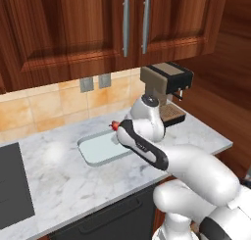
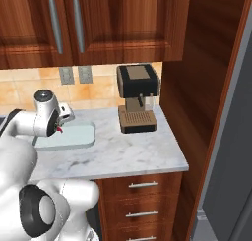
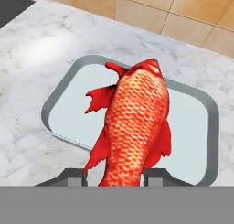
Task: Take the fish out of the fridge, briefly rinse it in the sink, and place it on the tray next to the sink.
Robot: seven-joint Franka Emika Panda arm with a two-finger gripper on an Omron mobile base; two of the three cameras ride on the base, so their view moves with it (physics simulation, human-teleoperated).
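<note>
hanging above tray (image 3: 59, 97), fish (image 3: 135, 122) clamped in jaws

coffee machine (image 2: 137, 105) (black-topped), marble counter (image 2: 128, 154), wall outlets (image 2: 75, 75)

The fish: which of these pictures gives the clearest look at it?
The hand view: the fish hangs large between the hand tips above the tray, scales and fins plain. Both base views show just a red speck beside the arm.

Fish (image 3: 135, 122) above tray (image 3: 64, 90)
</note>
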